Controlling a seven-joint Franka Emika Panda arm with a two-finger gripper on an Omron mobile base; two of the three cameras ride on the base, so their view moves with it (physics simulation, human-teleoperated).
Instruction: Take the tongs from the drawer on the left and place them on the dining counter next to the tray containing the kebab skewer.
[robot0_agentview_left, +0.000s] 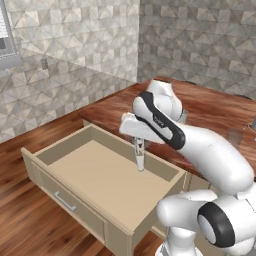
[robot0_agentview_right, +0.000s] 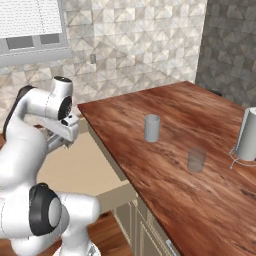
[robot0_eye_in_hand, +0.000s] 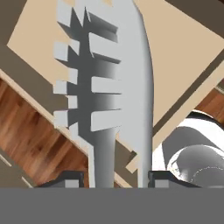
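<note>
Gripper (robot0_eye_in_hand: 114, 177) apparently clasps tongs (robot0_eye_in_hand: 105, 87); tips cropped

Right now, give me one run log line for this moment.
phase: lifting out | gripper: shut on tongs | tongs: hanging above open drawer | dining counter: tongs not yet placed

Arm bent, end effector (robot0_agentview_left: 139, 146) pointing down, clamped

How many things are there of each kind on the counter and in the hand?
Tongs, in the hand: 1
Grey cup, on the counter: 1
Clear glass: 1
White cylinder on a wire stand: 1
Total: 4
</note>
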